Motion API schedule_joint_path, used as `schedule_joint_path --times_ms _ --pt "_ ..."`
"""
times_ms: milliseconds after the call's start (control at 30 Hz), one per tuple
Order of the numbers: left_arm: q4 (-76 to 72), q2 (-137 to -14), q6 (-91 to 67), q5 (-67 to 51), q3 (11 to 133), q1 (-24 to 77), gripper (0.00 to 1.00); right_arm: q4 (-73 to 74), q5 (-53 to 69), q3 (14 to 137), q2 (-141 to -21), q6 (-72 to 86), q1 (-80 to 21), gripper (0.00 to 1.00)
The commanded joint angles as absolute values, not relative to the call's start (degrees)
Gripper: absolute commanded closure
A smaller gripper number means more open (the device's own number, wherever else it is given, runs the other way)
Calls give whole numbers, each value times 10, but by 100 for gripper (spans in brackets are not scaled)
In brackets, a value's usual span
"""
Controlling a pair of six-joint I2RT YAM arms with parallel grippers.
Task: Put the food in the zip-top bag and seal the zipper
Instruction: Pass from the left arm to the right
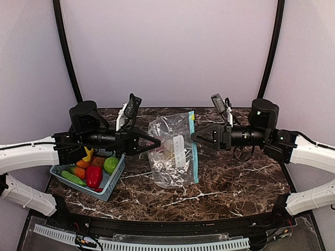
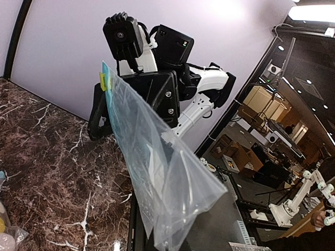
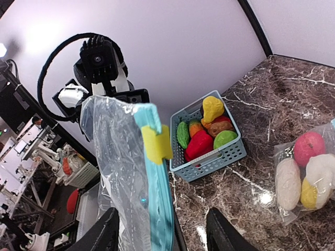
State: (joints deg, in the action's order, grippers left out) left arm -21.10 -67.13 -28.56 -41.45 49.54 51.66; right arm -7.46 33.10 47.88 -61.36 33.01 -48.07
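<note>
Between spread jaws of right gripper (image 1: pixel 194 137): zip-top bag (image 3: pixel 118 172) edge | left gripper (image 1: pixel 157 142) pinching bag

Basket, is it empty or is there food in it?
Not empty. Inside the basket lie a red toy food, a round green one and a yellow one on top.

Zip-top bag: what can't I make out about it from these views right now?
- Zipper: sealed or open unclear; right wrist view's bottom edge cuts it, top view too small.
- Food inside zip-top bag: count unclear; right wrist view's right edge crops it, top view blurs through crumpled plastic.
</note>
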Motion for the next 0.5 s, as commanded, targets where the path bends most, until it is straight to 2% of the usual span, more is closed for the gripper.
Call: schedule_joint_path --times_ms 0,267,467 --pt "-261 -668 -301 -468 479 518 99 -122 375 493 -612 339 -476 49" --pt "-264 -664 -302 -476 476 518 99 -150 391 496 -621 353 -473 72" --pt "-246 -658 -295 -466 474 518 99 -155 392 491 -617 359 -472 96"
